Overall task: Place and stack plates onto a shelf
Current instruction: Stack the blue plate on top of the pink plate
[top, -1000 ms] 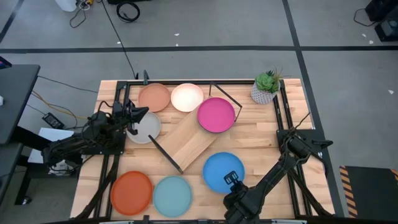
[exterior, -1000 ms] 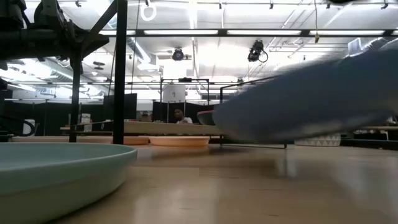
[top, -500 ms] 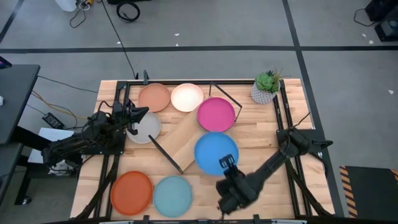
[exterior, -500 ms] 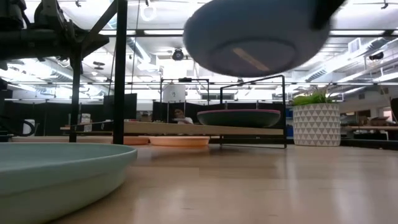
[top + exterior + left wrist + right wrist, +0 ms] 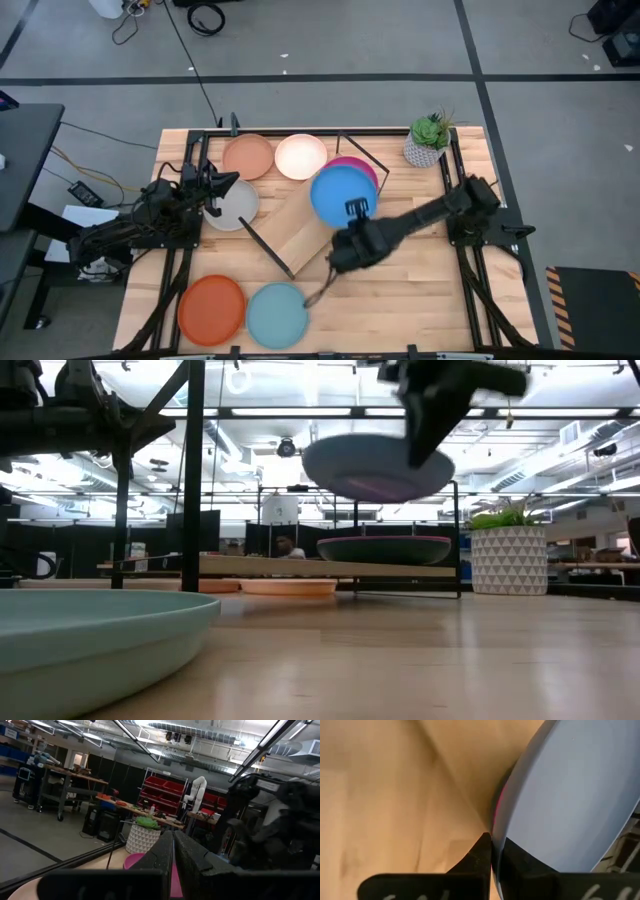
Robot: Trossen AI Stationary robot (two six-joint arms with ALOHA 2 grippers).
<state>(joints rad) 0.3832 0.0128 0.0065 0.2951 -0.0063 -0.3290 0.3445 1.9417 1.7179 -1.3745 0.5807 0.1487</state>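
The blue plate [image 5: 340, 192] hangs in the air over the shelf's far right end, covering most of the magenta plate [image 5: 366, 166], which lies on the shelf board [image 5: 300, 232]. My right gripper [image 5: 355, 210] is shut on the blue plate's near rim; in the low view the plate [image 5: 378, 468] floats above the magenta one [image 5: 385, 548]. My left gripper [image 5: 228, 183] waits, shut, at the table's left over the pale grey plate [image 5: 238, 207]. The salmon [image 5: 248, 156] and cream [image 5: 300, 156] plates lie at the far edge, the orange [image 5: 212, 308] and light blue [image 5: 277, 315] plates at the near edge. My right gripper pinches the blue plate by its rim [image 5: 498, 822] on the side toward the table's near edge, one finger above and one below. The fingers [image 5: 356, 207] come from the near side. The plate is lifted clear and roughly level, over the magenta plate.
A potted plant [image 5: 428, 140] stands at the far right corner. The shelf's black rod frame [image 5: 362, 152] rises beside the magenta plate, and another rod [image 5: 265, 250] at the shelf's near end. Bare tabletop [image 5: 410, 290] shows at the near right.
My right gripper has lifted the blue plate off the table at the near right and carried it up and toward the far edge, across the shelf. It now hangs above the magenta plate.
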